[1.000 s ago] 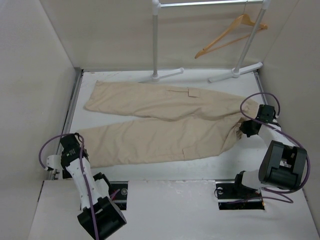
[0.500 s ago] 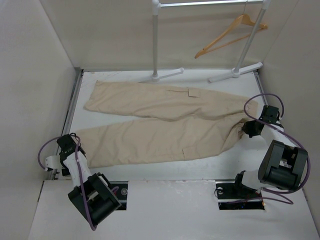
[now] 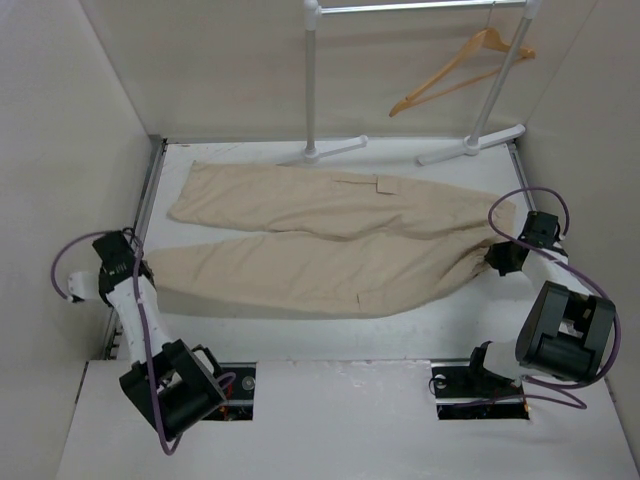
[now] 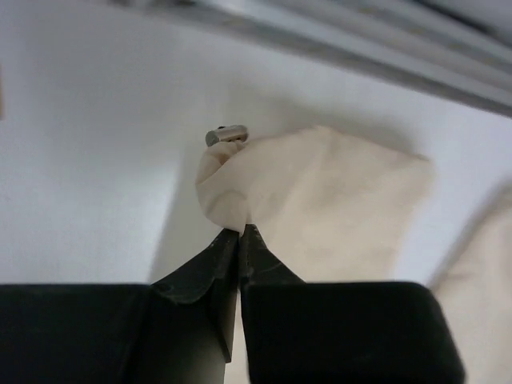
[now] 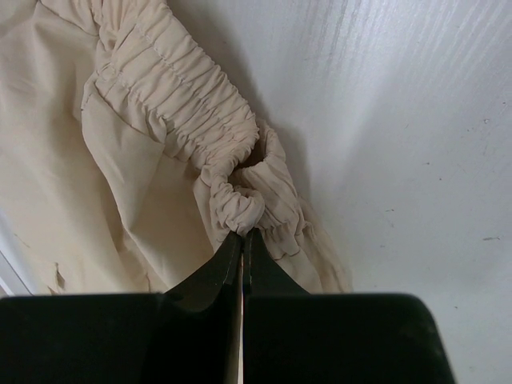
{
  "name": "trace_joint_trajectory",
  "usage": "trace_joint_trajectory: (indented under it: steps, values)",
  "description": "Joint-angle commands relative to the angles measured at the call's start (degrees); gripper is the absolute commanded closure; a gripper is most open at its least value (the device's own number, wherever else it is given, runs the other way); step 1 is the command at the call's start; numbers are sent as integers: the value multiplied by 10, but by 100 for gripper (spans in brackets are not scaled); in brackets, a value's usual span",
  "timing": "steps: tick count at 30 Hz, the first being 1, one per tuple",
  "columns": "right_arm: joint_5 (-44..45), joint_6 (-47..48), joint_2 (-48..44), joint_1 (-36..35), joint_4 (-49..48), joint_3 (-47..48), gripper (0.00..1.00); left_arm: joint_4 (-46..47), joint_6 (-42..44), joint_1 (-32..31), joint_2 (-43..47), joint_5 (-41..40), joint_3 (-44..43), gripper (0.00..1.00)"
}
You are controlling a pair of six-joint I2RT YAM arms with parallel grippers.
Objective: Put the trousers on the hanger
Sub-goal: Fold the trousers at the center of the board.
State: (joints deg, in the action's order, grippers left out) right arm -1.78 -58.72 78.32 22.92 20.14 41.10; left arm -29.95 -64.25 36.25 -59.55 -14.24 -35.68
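Note:
The beige trousers (image 3: 330,235) lie across the white table, legs to the left, gathered waist to the right. My left gripper (image 3: 138,268) is shut on the hem of the near leg, which shows as a pinched fold in the left wrist view (image 4: 240,200). My right gripper (image 3: 487,256) is shut on the elastic waistband (image 5: 232,200) at the right end. The orange-tan wooden hanger (image 3: 460,68) hangs by its hook from the rack bar at the upper right, far from both grippers.
The white rack has two poles (image 3: 311,75) with feet (image 3: 470,146) on the table's far edge. Beige walls close in the left, back and right. A metal rail (image 3: 145,215) runs along the table's left edge.
My left arm has swung left and back, pulling the near leg's hem toward the left rail; the leg has drawn narrower and straighter. The right gripper stays at the waistband.

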Motion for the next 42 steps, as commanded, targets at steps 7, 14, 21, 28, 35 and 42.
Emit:
trace_joint_trajectory:
  steps: [7,14,21,28,35,42]
  values:
    - [50,17,-60,5,19,11,100,-99,72,-47,-77,-83,-294,99]
    - [90,33,-70,4,67,86,100,-79,97,-120,-210,-127,-432,99]
    - [122,49,-16,-23,111,215,100,-57,125,-162,-332,-134,-566,99]
    - [111,57,102,-42,143,361,100,-65,140,-183,-451,-134,-713,100]
    - [85,67,248,-49,177,514,99,-77,152,-207,-588,-141,-875,100]
    - [92,90,402,-51,255,708,98,-68,152,-229,-739,-148,-1043,99]
